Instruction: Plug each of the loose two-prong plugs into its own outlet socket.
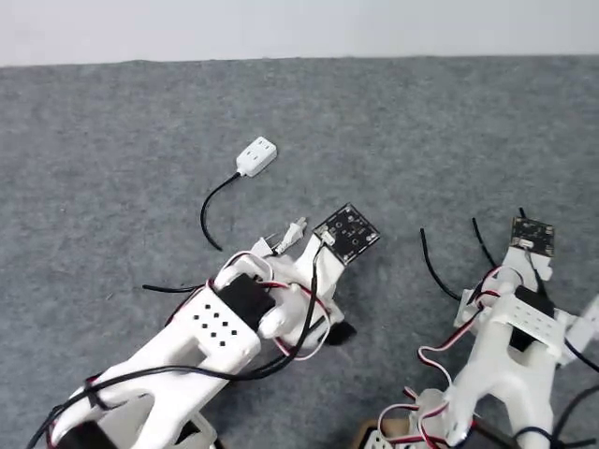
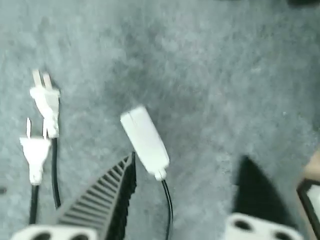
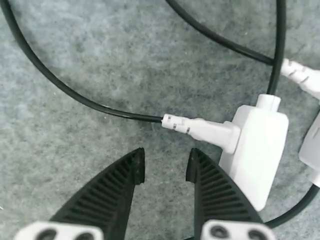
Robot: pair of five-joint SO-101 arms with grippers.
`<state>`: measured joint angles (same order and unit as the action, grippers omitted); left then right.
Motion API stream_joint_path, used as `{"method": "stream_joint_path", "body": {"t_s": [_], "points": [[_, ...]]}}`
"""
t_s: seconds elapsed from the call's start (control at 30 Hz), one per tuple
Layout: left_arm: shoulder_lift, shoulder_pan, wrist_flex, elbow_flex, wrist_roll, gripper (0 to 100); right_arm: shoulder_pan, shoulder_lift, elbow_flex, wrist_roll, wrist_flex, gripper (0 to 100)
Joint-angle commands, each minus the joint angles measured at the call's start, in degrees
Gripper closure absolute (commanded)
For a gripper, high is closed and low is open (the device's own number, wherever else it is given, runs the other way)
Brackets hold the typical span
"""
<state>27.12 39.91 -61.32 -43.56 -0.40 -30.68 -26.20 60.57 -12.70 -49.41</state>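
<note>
A white outlet socket [image 1: 257, 156] with a black cord lies on the grey carpet beyond the left arm. In the left wrist view the outlet socket [image 2: 145, 142] lies ahead of my open left gripper [image 2: 185, 180], just past the ribbed finger [image 2: 107, 200]. Two loose white two-prong plugs [image 2: 45, 102] [image 2: 35, 152] lie side by side nearer me than it; one of these plugs [image 1: 290, 234] is beside the left wrist. My right gripper [image 3: 165, 170] stands slightly open with nothing in it, just short of a second white outlet block [image 3: 257, 150] with a plug [image 3: 210, 131] seated in its side.
Black cords [image 1: 432, 267] curl on the carpet left of the right arm. More white plug ends [image 3: 300, 75] [image 3: 312, 145] lie around the second outlet block. Grey carpet [image 1: 112, 168] covers the whole table, with open room at the back and left.
</note>
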Motion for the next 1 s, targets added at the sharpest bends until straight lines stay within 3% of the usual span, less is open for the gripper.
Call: {"method": "stream_joint_path", "body": {"t_s": [0.0, 0.27, 0.67, 0.97], "points": [[-4.8, -0.2, 7.3, 1.2, -0.7, 99, 0.5, -0.1, -0.4, -0.6, 0.6, 86.3], [-22.1, 7.0, 16.4, 2.1, -0.4, 99, 0.5, -0.1, -0.4, -0.6, 0.6, 86.3], [-24.6, -2.6, 15.5, 3.3, -0.9, 99, 0.5, -0.1, -0.4, -0.6, 0.6, 86.3], [-16.6, -4.3, 15.4, 1.0, -1.0, 99, 0.5, -0.1, -0.4, -0.6, 0.6, 86.3]]}}
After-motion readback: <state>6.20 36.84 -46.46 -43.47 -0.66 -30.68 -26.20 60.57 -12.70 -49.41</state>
